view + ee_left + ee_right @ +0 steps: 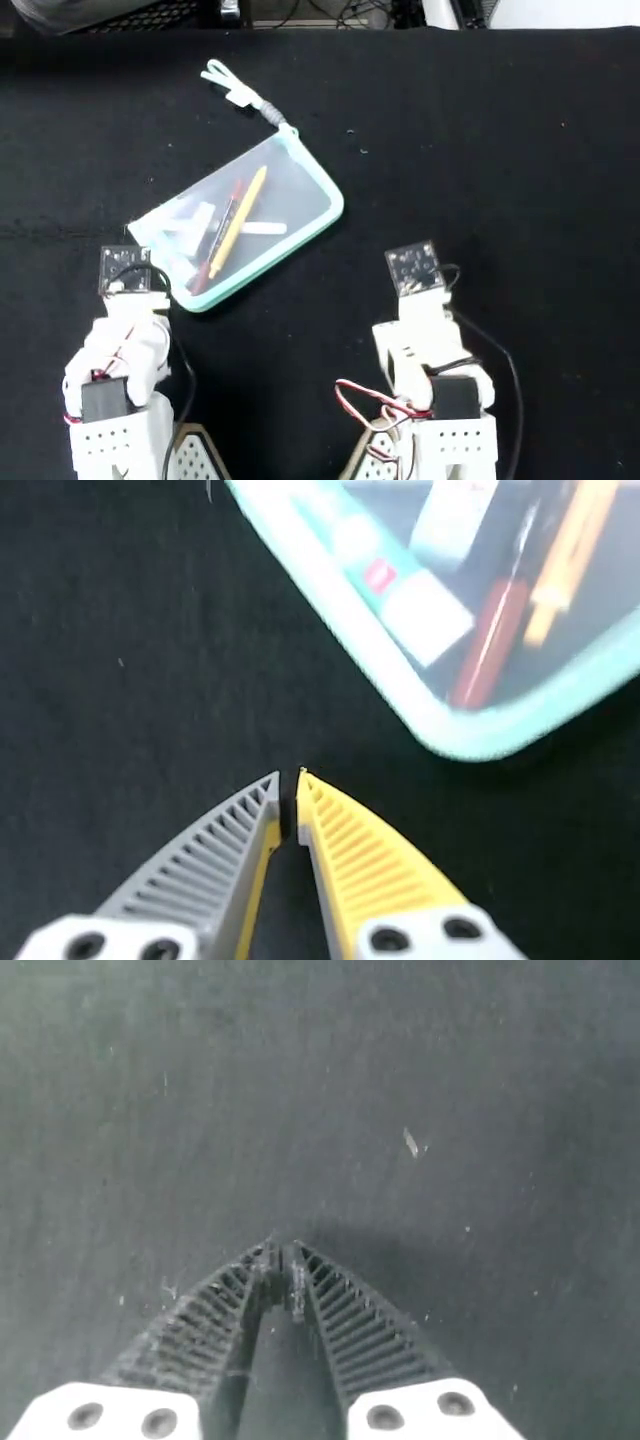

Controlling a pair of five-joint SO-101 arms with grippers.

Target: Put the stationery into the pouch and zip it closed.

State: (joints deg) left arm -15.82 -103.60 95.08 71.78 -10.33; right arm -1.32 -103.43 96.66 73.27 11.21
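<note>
A clear pouch with a mint-green edge lies slanted on the black table, its zipper pull and white cord pointing toward the far side. Inside it I see a yellow pencil, a red pen and white items. The left wrist view shows the pouch's near corner with the red pen inside. My left gripper is shut, empty, just short of that corner. My right gripper is shut over bare cloth, off to the pouch's right; its arm stands at the near edge.
The black cloth covers the whole table. A metal rack and cables run along the far edge. Both arm bases sit at the near edge, with loose red and white wires by the right one.
</note>
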